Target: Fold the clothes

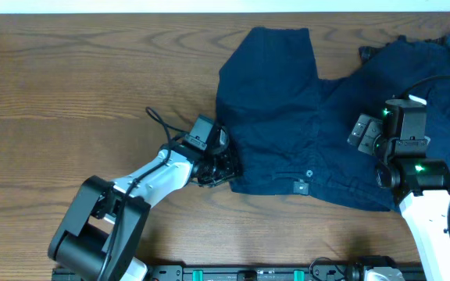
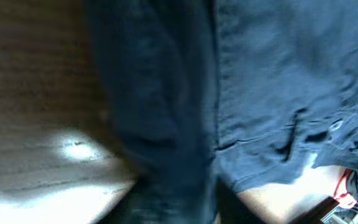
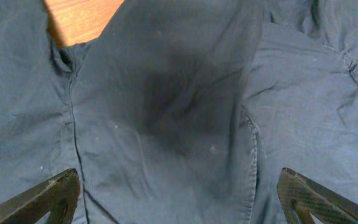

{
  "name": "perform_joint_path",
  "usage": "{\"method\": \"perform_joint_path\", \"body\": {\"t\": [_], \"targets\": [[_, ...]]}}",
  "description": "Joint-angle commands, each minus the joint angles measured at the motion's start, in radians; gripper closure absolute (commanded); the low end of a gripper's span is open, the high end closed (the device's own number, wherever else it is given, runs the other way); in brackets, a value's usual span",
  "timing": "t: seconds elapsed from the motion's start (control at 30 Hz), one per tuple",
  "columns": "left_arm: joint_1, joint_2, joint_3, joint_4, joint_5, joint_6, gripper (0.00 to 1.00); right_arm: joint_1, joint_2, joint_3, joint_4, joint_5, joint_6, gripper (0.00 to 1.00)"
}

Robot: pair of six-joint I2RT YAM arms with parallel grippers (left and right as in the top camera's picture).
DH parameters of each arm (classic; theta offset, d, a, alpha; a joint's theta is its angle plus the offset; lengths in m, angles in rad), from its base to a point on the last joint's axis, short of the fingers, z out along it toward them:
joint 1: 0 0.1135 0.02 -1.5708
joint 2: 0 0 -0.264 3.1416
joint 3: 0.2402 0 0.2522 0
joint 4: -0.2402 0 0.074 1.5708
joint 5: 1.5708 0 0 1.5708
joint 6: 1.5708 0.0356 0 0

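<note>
The clothes (image 1: 272, 101) are dark navy, wrinkled fabric spread over the table's right half, with a button and a waistband along the near edge. More navy fabric (image 1: 444, 70) lies bunched at the far right. My left gripper (image 1: 226, 165) is at the garment's left edge. In the blurred left wrist view a fold of the fabric (image 2: 278, 74) runs down into the jaws (image 2: 179, 208), which are closing on it. My right gripper (image 1: 366, 133) hovers over the garment's right side. In the right wrist view its fingers (image 3: 179, 199) are wide open above a seam of the cloth (image 3: 166, 93), holding nothing.
The wooden table (image 1: 69, 78) is bare on the left half. A patch of wood (image 3: 79, 15) shows through a gap in the cloth. The arm bases and a black rail (image 1: 248, 273) line the near edge. A black cable (image 1: 158, 121) loops by my left arm.
</note>
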Motion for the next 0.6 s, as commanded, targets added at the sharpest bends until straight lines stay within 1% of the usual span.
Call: {"method": "perform_joint_path", "body": {"t": [0.0, 0.07, 0.13, 0.2, 0.27, 0.33, 0.4, 0.43, 0.53, 0.57], "targets": [[0.005, -0.012, 0.008, -0.030, 0.007, -0.003, 0.94, -0.009, -0.004, 0.006, -0.001, 0.034, -0.010, 0.01], [0.033, -0.030, 0.008, -0.080, 0.006, 0.049, 0.94, -0.009, -0.004, 0.006, -0.005, 0.047, -0.010, 0.01], [0.085, -0.057, 0.008, -0.153, -0.003, 0.137, 0.94, -0.011, -0.003, 0.006, -0.009, 0.048, -0.010, 0.01], [0.166, -0.094, 0.008, -0.232, -0.047, 0.232, 0.94, -0.012, -0.003, 0.006, -0.015, 0.048, -0.010, 0.01], [0.270, -0.136, 0.013, -0.297, -0.123, 0.281, 0.94, -0.011, -0.003, 0.006, -0.016, 0.048, -0.010, 0.01], [0.397, -0.181, 0.025, -0.325, -0.224, 0.288, 0.94, -0.011, -0.003, 0.006, -0.016, 0.045, -0.009, 0.01], [0.526, -0.218, 0.048, -0.307, -0.311, 0.287, 0.94, -0.011, -0.003, 0.006, -0.016, 0.041, -0.009, 0.01], [0.583, -0.231, 0.064, -0.288, -0.331, 0.288, 0.94, -0.011, -0.003, 0.006, -0.015, 0.035, -0.009, 0.01], [0.733, -0.250, 0.138, -0.243, -0.305, 0.285, 0.94, -0.011, 0.003, 0.006, -0.014, -0.006, -0.010, 0.01], [0.774, -0.250, 0.172, -0.243, -0.276, 0.279, 0.90, -0.011, 0.008, 0.006, -0.015, -0.018, -0.013, 0.01]]}}
